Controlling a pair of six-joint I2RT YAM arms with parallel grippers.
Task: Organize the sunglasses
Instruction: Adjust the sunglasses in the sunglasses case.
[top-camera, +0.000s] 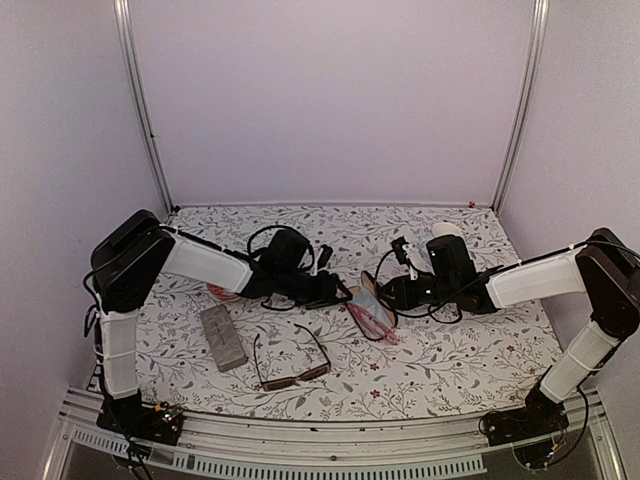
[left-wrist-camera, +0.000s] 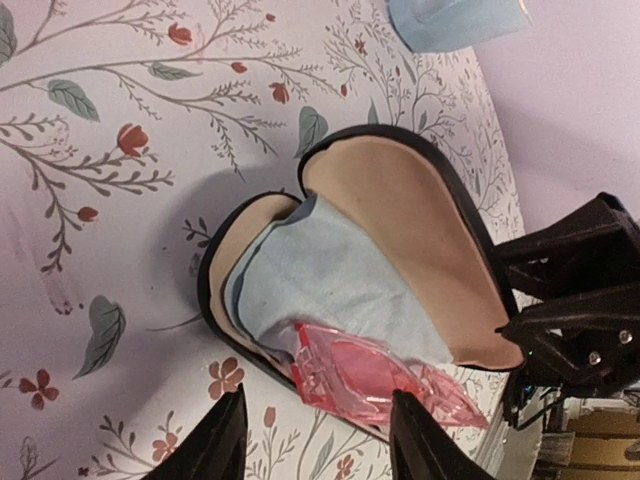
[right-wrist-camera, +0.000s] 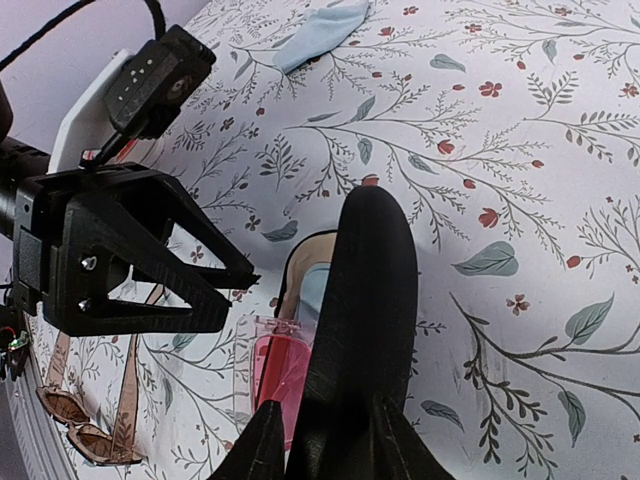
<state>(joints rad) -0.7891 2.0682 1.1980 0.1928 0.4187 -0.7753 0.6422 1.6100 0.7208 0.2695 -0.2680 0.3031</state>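
Note:
The pink-red sunglasses (left-wrist-camera: 370, 375) lie folded, half in the open black oval case (left-wrist-camera: 420, 230), on a blue cloth (left-wrist-camera: 320, 275) and hanging over its near rim. They also show in the top view (top-camera: 373, 320) and the right wrist view (right-wrist-camera: 280, 362). My left gripper (left-wrist-camera: 318, 445) is open and empty, its fingertips just short of the pink pair, one on each side. My right gripper (right-wrist-camera: 330, 450) is part open at the case's raised lid (right-wrist-camera: 365, 300). The brown sunglasses (top-camera: 290, 365) lie open near the table's front, apart from both grippers.
The grey rectangular case (top-camera: 222, 337) lies left of the brown pair. A second blue cloth (right-wrist-camera: 320, 30) lies farther back on the flowered table. The two grippers (top-camera: 338, 293) (top-camera: 388, 293) face each other closely at the case. A reddish item (top-camera: 222, 291) is partly hidden under the left arm.

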